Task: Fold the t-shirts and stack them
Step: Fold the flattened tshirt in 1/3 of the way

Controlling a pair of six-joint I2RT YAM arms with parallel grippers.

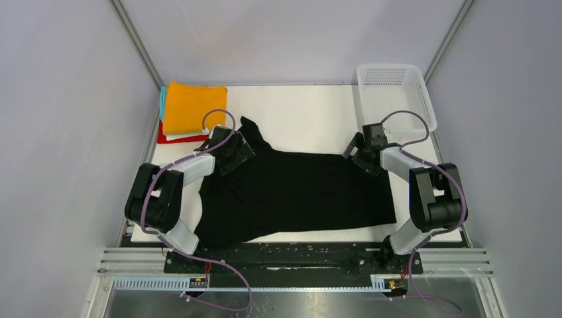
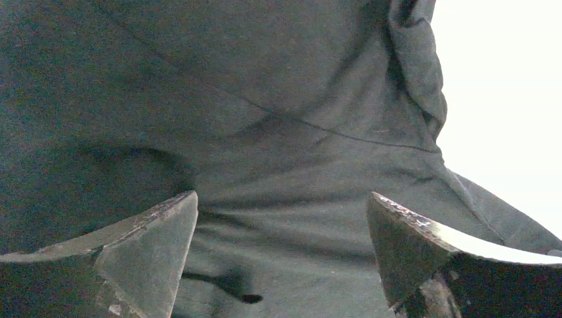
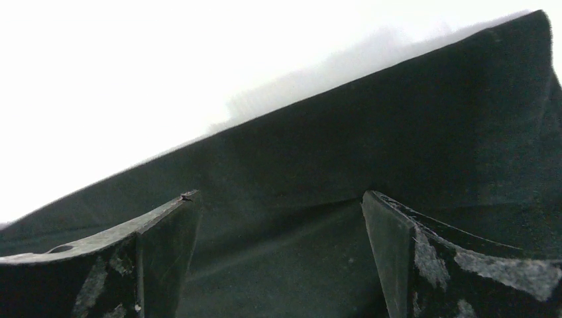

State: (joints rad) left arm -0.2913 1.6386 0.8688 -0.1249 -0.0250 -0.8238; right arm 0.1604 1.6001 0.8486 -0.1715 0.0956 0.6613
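A large black t-shirt [image 1: 298, 192] lies spread across the white table, its collar end and a raised sleeve toward the left. My left gripper [image 1: 233, 154] is open, low over the shirt's upper left part near the sleeve; in the left wrist view wrinkled black cloth [image 2: 278, 152] fills the gap between its fingers. My right gripper [image 1: 364, 159] is open over the shirt's far right corner, its fingers [image 3: 159, 252] straddling the cloth near the edge [image 3: 371, 93]. A stack of folded t-shirts [image 1: 192, 106], orange on top with white, red and teal edges beneath, sits at the far left.
A white plastic mesh basket [image 1: 395, 93] stands at the far right corner, just behind the right arm. Grey walls close in both sides. Bare white table [image 1: 305, 116] lies between the stack and the basket.
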